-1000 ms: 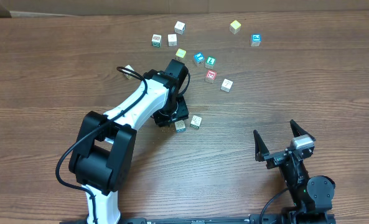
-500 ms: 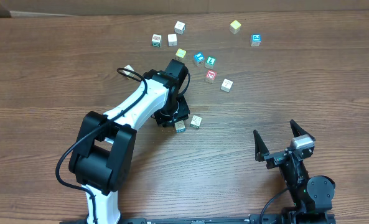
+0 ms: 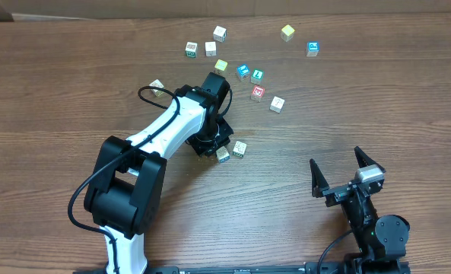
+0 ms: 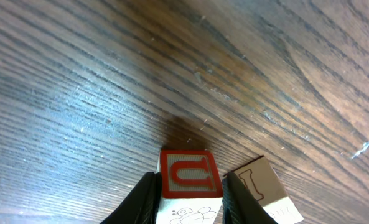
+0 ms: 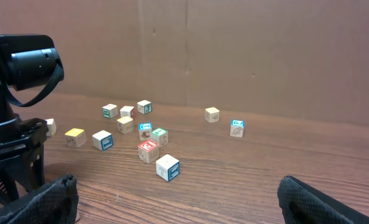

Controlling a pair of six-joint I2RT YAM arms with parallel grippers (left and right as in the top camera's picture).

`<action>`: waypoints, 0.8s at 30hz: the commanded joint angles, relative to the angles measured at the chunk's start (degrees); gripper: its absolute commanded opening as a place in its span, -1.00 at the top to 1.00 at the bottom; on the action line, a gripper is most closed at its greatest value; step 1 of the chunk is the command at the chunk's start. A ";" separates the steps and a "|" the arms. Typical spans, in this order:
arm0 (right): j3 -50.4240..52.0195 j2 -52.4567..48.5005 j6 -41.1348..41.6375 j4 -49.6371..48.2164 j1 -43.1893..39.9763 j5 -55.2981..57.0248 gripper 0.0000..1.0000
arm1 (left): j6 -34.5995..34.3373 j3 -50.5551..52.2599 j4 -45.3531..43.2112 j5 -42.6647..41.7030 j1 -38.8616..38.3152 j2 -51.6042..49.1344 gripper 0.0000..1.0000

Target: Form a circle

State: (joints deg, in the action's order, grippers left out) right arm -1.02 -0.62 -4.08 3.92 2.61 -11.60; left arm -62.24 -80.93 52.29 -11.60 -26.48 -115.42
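Cube (image 4: 185,175) with red letter U

Overhead count - 13 cubes on the table (image 3: 73,91), 2 arms (image 3: 164,125) (image 3: 366,209), 2 grippers: left gripper (image 3: 220,152), right gripper (image 3: 336,160).

Breakdown, placed from the left gripper:
- blue-faced cubes (image 3: 242,71) (image 3: 312,49): 2, beyond it
- green-faced cubes (image 3: 191,49) (image 3: 257,76): 2, beyond it
- plain yellow cubes (image 3: 221,66) (image 3: 287,32): 2, beyond it
- red-faced cube (image 3: 258,93): 1, beyond it
- cream cubes (image 3: 220,33) (image 3: 211,49) (image 3: 277,104) (image 3: 157,87) (image 3: 240,148): 5 - 4 beyond it, 1 just beside it
- red-U cube (image 4: 185,174): 1, at it

Left wrist view shows 2 cubes; right wrist view shows 13.
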 commanded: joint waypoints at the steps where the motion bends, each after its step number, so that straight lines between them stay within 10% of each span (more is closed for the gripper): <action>1: 0.57 0.46 -0.09 -0.35 -0.07 0.13 -1.00 | -4.35 -0.22 -0.02 -0.72 0.15 -0.57 0.55; 24: 0.57 0.46 -0.09 -0.35 -0.07 0.13 -1.00 | -7.21 -0.22 -2.47 -0.74 0.15 -0.57 0.45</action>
State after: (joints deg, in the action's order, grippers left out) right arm -1.02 -0.62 -4.10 3.90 2.61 -11.60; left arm -68.40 -80.93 49.69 -11.84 -26.48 -115.42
